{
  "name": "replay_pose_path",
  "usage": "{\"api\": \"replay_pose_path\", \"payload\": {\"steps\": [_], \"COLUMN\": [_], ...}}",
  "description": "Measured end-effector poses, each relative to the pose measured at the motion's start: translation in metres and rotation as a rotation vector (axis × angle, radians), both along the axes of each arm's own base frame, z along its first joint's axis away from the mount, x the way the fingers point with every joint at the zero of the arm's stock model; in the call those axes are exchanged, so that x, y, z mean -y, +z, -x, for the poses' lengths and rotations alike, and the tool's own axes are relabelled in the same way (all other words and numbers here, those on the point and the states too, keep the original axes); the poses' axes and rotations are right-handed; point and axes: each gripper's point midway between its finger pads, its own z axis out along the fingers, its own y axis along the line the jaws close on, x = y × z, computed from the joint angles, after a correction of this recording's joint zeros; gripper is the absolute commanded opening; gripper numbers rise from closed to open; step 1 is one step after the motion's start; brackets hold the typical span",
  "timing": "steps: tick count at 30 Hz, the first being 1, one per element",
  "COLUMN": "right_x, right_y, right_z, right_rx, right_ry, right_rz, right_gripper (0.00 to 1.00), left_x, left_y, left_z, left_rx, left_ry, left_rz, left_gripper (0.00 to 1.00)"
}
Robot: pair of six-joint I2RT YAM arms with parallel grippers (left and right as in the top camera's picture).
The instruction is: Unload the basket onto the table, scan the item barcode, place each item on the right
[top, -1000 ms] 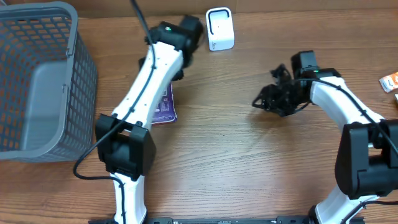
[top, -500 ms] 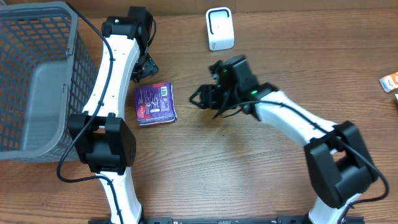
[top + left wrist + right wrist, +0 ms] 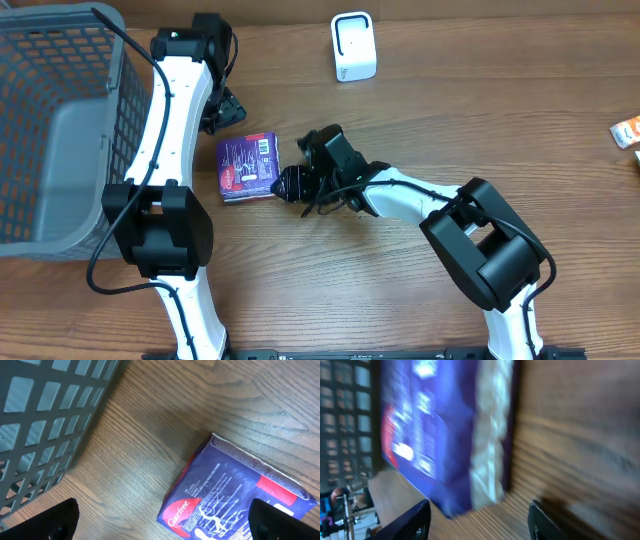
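Purple packet [image 3: 249,167] lies flat on table [image 3: 420,110], just ahead of right claw [image 3: 288,186], fingers apart, grasping nothing. Left claw [image 3: 227,107] spread wide, empty; packet near, to its right and slightly back; basket [image 3: 135,120] to its left.

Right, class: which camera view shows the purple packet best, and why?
The overhead view: the whole purple packet lies in frame, its printed top face in plain sight. The left wrist view cuts off part of it at the frame's edge; the right wrist view shows it close, edge-on and blurred.
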Motion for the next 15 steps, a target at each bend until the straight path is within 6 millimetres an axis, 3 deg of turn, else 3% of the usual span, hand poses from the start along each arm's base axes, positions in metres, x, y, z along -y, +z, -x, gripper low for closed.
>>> {"api": "replay_pose_path", "payload": {"steps": [9, 15], "right_x": [-0.009, -0.009], "right_y": [0.016, 0.008], "right_z": [-0.016, -0.019], "right_rx": [0.077, 0.077], "right_ry": [-0.035, -0.041], "right_rz": [-0.057, -0.055], "right_gripper": [0.67, 0.67], "left_x": [0.000, 0.000], "left_y": [-0.021, -0.038], "left_z": [0.002, 0.006], "left_rx": [-0.020, -0.039], "left_ry": [0.000, 0.000], "left_rz": [-0.001, 0.001], "left_gripper": [0.92, 0.90]}}
